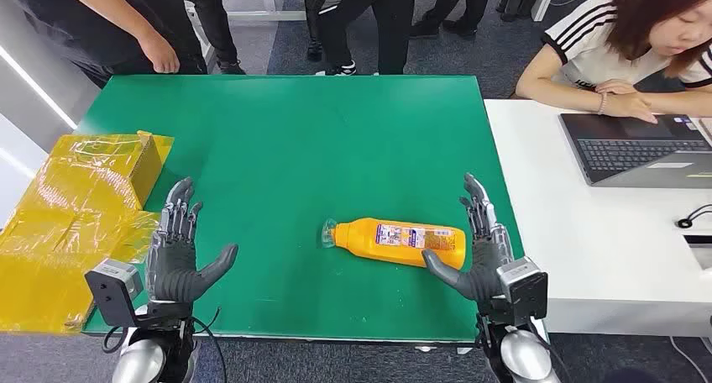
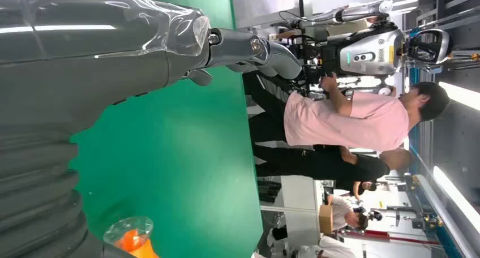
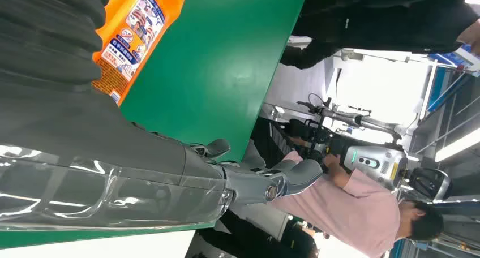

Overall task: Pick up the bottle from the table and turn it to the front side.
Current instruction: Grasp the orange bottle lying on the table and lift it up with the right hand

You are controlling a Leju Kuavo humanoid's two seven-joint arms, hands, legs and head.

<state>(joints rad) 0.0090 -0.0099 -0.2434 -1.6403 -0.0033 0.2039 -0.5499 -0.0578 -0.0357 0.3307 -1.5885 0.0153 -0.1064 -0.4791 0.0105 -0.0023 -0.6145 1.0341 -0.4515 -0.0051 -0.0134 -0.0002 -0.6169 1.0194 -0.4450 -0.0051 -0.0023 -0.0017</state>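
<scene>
We see the orange bottle (image 1: 396,242) lying on its side on the green table (image 1: 285,139), its base just at our right hand (image 1: 480,247), its clear cap pointing toward our left hand (image 1: 178,250). Both hands are spread wide, holding nothing. If we close only on the base, the round bottle could roll or pivot away. Beside the left hand lie yellow wrapped boxes (image 1: 75,215); beyond the right hand a person works at a laptop (image 1: 638,148). Nothing stands between hand and bottle.
</scene>
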